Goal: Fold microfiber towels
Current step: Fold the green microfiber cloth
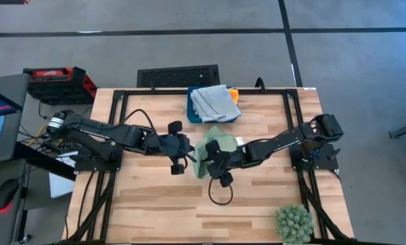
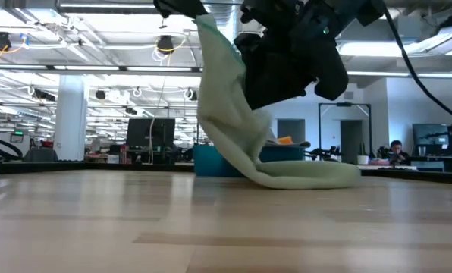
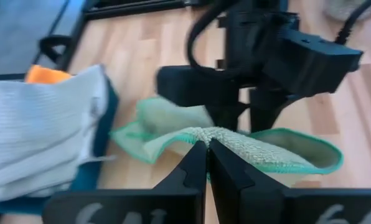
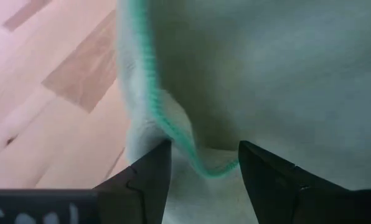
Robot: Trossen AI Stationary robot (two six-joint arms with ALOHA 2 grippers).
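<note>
A light green towel (image 1: 204, 151) is at the table's middle, partly lifted; in the low view (image 2: 226, 114) it hangs from above down to the table. My left gripper (image 3: 207, 148) is shut on it, also seen in the high view (image 1: 188, 155). My right gripper (image 4: 204, 163) is open at the towel's right side (image 1: 210, 160), its fingers on either side of the towel's green hemmed edge (image 4: 173, 127). Pale blue-grey towels (image 1: 215, 102) and an orange one (image 1: 233, 94) lie on the dark teal box (image 1: 193, 112). My left gripper pinches a bunched ridge of the green towel (image 3: 205, 133) between its two fingertips, coming from the table's left. The towel hangs below the hold (image 2: 211, 68), slack, and its lower end (image 2: 309, 177) lies on the table.
The teal box with its towels stands at the table's far edge, just behind the grippers. A spiky green plant ball (image 1: 293, 223) sits at the near right corner. A black cable loop (image 1: 220, 194) hangs near the right gripper. Bare wood (image 1: 148, 204) lies toward the near edge.
</note>
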